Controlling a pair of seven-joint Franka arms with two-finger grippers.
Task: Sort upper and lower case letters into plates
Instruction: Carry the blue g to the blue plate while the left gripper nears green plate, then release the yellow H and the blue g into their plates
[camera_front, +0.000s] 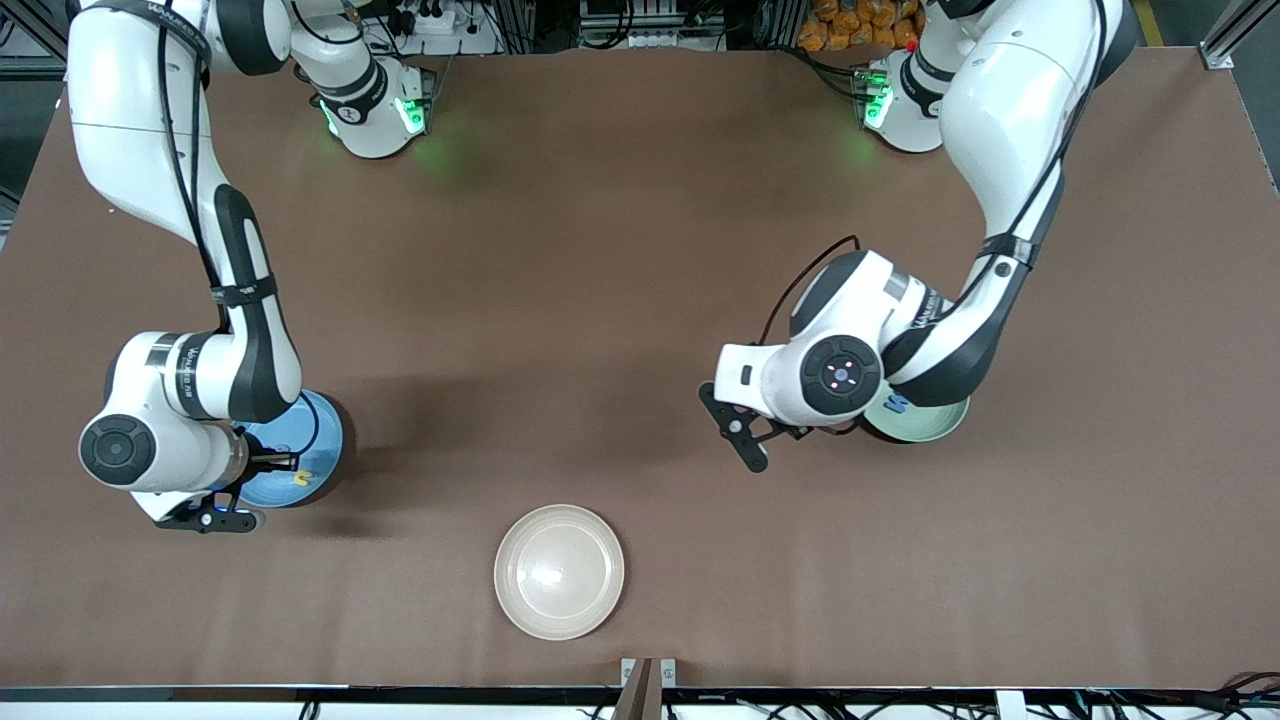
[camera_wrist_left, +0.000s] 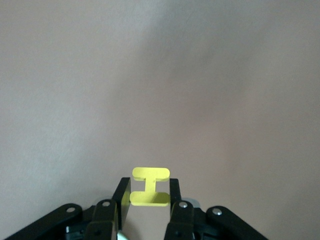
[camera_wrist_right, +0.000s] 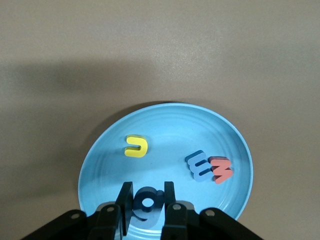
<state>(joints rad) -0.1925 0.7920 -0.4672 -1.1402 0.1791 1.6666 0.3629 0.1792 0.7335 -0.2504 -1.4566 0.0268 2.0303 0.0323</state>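
My left gripper (camera_wrist_left: 149, 189) is shut on a yellow letter (camera_wrist_left: 150, 173) shaped like a capital I. It hangs over bare table (camera_front: 745, 440) beside the mint green plate (camera_front: 925, 425), which holds a blue letter (camera_front: 897, 403). My right gripper (camera_wrist_right: 147, 192) is shut on a dark blue lower-case g (camera_wrist_right: 148, 202) just above the blue plate (camera_wrist_right: 165, 125). In that plate lie a yellow letter (camera_wrist_right: 136, 147), a blue letter (camera_wrist_right: 199, 165) and a red letter (camera_wrist_right: 220, 169). In the front view the right gripper (camera_front: 272, 462) is over the blue plate (camera_front: 325, 440).
A cream plate (camera_front: 559, 571) with nothing in it sits near the table's front edge, midway between the arms. The brown table (camera_front: 600, 300) stretches between the two plates.
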